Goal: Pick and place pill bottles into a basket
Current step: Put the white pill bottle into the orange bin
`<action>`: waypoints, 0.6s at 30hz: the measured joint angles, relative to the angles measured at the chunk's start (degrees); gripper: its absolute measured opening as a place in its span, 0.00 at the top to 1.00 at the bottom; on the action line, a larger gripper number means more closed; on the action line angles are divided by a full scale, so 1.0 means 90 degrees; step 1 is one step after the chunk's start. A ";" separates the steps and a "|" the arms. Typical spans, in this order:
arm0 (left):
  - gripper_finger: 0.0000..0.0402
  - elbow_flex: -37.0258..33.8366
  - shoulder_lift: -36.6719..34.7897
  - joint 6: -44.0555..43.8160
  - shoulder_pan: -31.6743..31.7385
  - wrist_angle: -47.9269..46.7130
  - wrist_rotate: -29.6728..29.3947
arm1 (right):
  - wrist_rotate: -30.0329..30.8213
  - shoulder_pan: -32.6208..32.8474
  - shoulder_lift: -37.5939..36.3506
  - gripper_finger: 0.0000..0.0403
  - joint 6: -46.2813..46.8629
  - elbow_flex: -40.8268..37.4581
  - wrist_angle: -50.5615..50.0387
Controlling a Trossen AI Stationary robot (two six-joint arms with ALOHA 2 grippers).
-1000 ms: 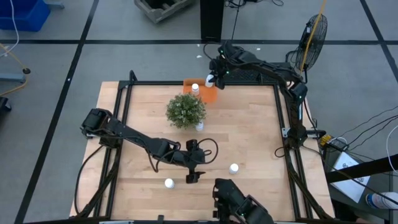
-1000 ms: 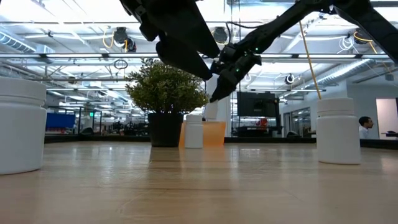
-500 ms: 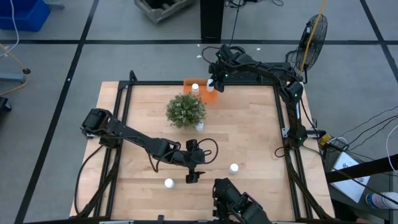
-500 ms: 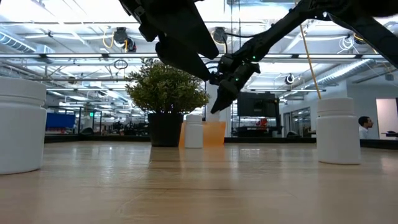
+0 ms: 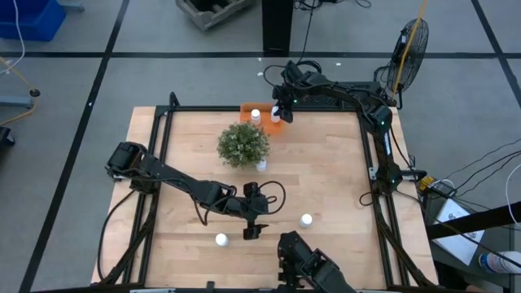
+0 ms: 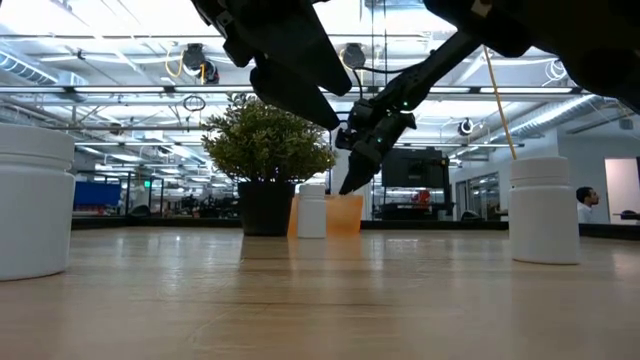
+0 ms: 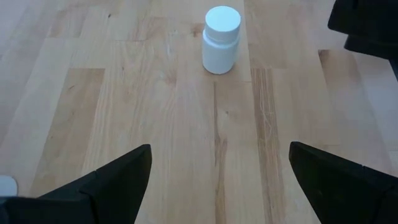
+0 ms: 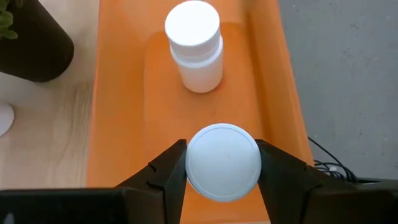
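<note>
The orange basket (image 5: 269, 122) stands at the table's far edge, next to the green plant (image 5: 242, 144). One white pill bottle (image 8: 194, 46) stands upright on the basket's floor. My right gripper (image 8: 222, 171) hangs over the basket, shut on a second pill bottle (image 8: 222, 163). Three more bottles stand on the table: one beside the plant's pot (image 5: 260, 165) and two near the front (image 5: 306, 220) (image 5: 221, 239). My left gripper (image 7: 217, 186) waits open above the front part of the table, with a bottle (image 7: 221, 39) ahead of its fingers. My right gripper pinches the pill bottle between its two fingers (image 8: 163, 171), on opposite sides of its capped end (image 8: 222, 143). The fingers slant down from the table's far right. The bottle is lifted clear above the basket's floor, its cap facing the wrist camera.
The table's black frame (image 5: 366, 155) runs along its edges. A dark camera mount (image 5: 305, 260) sits at the near edge. In the low view, the two front bottles (image 6: 35, 200) (image 6: 543, 210) stand wide apart, with bare wood between them.
My right gripper has sunk toward the basket and keeps hold of the bottle.
</note>
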 joint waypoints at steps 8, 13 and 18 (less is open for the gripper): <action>0.04 0.0000 0.0000 -0.0019 -0.0005 0.0002 0.0000 | -0.0012 -0.0041 0.0000 0.61 -0.0010 -0.0156 0.0110; 0.04 0.0000 0.0000 -0.0019 -0.0005 0.0007 0.0000 | 0.0006 -0.0041 0.0000 0.61 -0.0012 -0.0281 0.0268; 0.04 0.0000 0.0000 -0.0028 -0.0005 0.0007 0.0000 | 0.0008 -0.0041 0.0000 0.60 0.0132 -0.0299 0.0461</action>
